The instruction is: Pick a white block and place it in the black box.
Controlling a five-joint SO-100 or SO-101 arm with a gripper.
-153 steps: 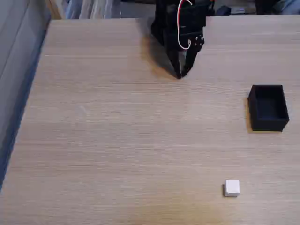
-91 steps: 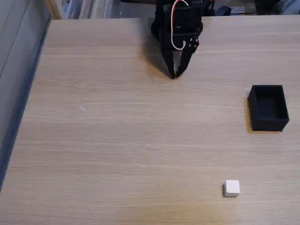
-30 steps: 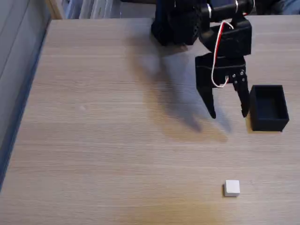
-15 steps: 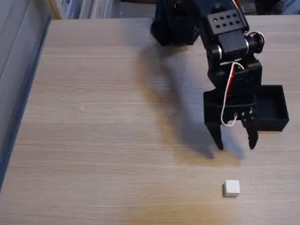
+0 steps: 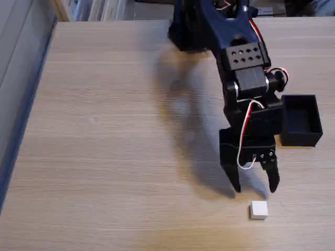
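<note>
The white block [image 5: 258,209] lies on the wooden table near the front edge, right of centre in the fixed view. My gripper [image 5: 255,188] hangs just above and behind it, open, fingers pointing down with nothing between them. One fingertip is left of the block, the other slightly right. The black box [image 5: 301,120] stands at the right side of the table, partly covered on its left by my arm.
My black arm [image 5: 241,57] stretches from its base [image 5: 193,26] at the back centre toward the front right. The wooden table [image 5: 104,146] ends at the left along a grey wall or floor strip [image 5: 15,73].
The arm has swung from the back centre out to the front right, and the gripper opened. In the last half second it came closer to the white block. Block and box stay put.
</note>
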